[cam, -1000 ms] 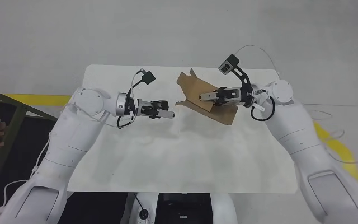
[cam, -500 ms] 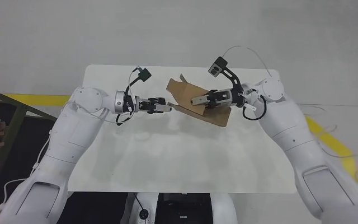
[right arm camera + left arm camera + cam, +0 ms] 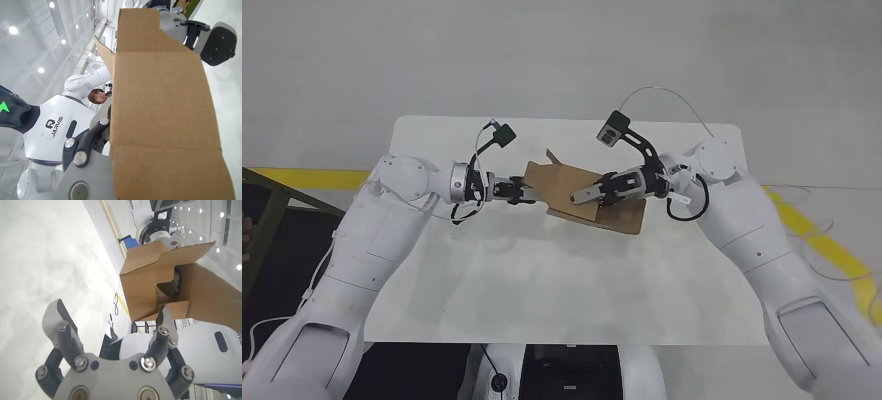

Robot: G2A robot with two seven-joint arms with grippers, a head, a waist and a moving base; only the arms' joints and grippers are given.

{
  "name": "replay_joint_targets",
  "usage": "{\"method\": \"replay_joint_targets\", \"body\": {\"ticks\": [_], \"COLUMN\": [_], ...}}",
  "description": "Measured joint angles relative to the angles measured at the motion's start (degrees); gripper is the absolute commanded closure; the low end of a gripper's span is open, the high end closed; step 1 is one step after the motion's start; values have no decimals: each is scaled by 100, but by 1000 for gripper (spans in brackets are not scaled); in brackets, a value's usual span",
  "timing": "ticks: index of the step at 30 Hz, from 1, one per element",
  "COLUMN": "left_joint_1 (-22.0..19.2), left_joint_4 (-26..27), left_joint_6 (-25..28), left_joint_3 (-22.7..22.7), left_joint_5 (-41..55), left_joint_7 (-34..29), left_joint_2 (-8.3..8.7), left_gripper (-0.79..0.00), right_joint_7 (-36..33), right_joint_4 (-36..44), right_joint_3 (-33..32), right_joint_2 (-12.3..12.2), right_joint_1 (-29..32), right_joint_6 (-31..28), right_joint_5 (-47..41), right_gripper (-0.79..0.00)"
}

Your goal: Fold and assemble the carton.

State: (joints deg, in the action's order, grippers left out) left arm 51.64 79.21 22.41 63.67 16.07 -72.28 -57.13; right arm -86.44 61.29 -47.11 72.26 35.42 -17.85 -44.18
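1. Top view places the carton (image 3: 594, 203) over the far middle of the table (image 3: 442, 280), between my two arms. My right gripper (image 3: 589, 192) is on it from one side and my left gripper (image 3: 532, 193) is at its opposite end.
2. My right jaws are closed on the carton. One finger lies along the outside of a wall, and in the left wrist view a grey shape inside the box looks like its partner. I judge the wall is pinched between them.
3. My left jaws stand wide apart and hold nothing. One fingertip (image 3: 164, 313) is at the edge of the small flap (image 3: 176, 309) at the carton's open end; I cannot tell whether it touches or is just short. The other finger is well apart from the cardboard, over bare table.
4. The carton is opened into a tube and is not flat. From the left wrist view it seems lifted off the table. The end facing my left gripper is open, its flaps unfolded, with a long flap (image 3: 189, 251) jutting outward above the opening.
5. By my reading, the step in hand is closing this open end, and the small flap goes first. No flap is tucked yet, so the task looks no further than midway.
6. The next move calls for my left fingertip to press the small flap inward along its crease while my right jaws hold the wall firmly. Too hard or too skewed a push could twist the tube or pull the wall out of the pinch.
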Motion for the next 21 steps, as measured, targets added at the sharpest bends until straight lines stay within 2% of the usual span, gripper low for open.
{"method": "replay_joint_targets", "body": {"ticks": [21], "left_joint_1": [-68], "left_joint_4": [47], "left_joint_6": [15], "left_joint_3": [-149], "left_joint_5": [20], "left_joint_7": [19], "left_joint_2": [-16], "left_gripper": [-785], "right_joint_7": [-41], "right_joint_4": [116], "right_joint_3": [-155], "right_joint_2": [-4], "right_joint_1": [114], "right_joint_6": [40], "right_joint_5": [74], "right_gripper": [0]}}
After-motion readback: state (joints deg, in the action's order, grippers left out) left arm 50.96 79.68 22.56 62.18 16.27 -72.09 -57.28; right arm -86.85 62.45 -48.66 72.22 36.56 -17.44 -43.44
